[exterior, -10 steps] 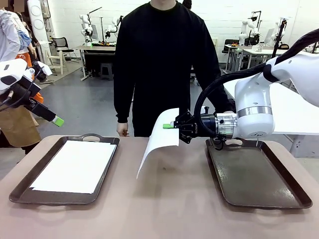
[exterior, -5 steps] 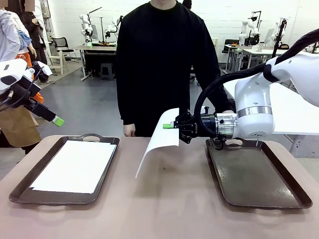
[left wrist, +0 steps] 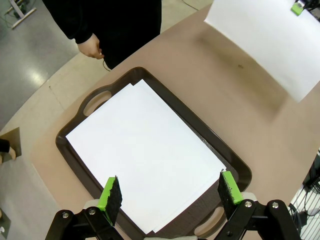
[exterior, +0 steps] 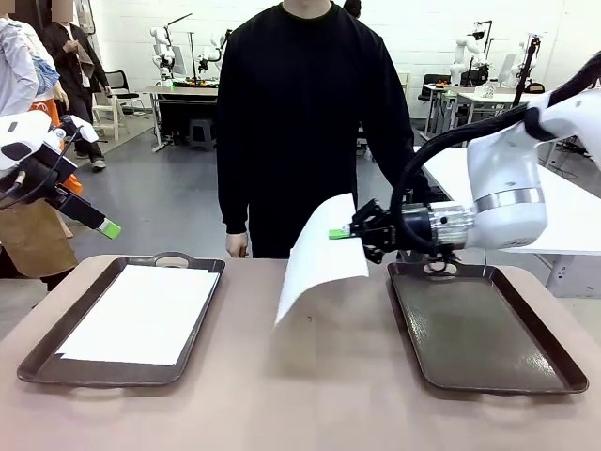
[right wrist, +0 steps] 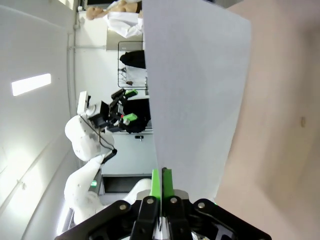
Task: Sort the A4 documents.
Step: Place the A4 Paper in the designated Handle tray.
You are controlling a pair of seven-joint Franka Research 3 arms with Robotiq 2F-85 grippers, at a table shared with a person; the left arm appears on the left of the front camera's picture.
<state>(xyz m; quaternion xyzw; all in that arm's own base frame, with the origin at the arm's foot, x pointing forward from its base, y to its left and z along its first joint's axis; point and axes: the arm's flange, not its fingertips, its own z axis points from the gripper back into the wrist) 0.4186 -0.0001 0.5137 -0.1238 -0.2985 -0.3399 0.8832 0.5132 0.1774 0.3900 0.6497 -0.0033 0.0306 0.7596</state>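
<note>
**Right arm's got a sheet in the air, empty tray just off to its 3 o'clock**

Biggest thing first: the round-edged tan table (exterior: pixel 310 395), with two dark brown rectangular handled trays on it. In the front view the left tray (exterior: pixel 202 324) sits around 9 o'clock from table centre and already carries a plain white A4 sheet (exterior: pixel 141 315) lying flat, long axis running toward the person. From the left wrist camera it looks like there's a second sheet peeking out underneath. The right tray (exterior: pixel 488 329) at about 3 o'clock is bare.

What the next move turns on, I'd say: the held plain white A4 sheet (exterior: pixel 319 258) hangs over the bare table between the trays, drooping toward 7 o'clock from the right gripper (exterior: pixel 340 233), while the bare tray lies just at 3 o'clock of that pincer. So the right arm is clearly the nearer one.

Right pincer: clamped fully on the middle of the sheet's right edge, green pads (right wrist: pixel 162 183) pressed together on the paper.

Left gripper (left wrist: pixel 170 192): jaws spread wide, holding nothing, hovering above the loaded tray.
</note>
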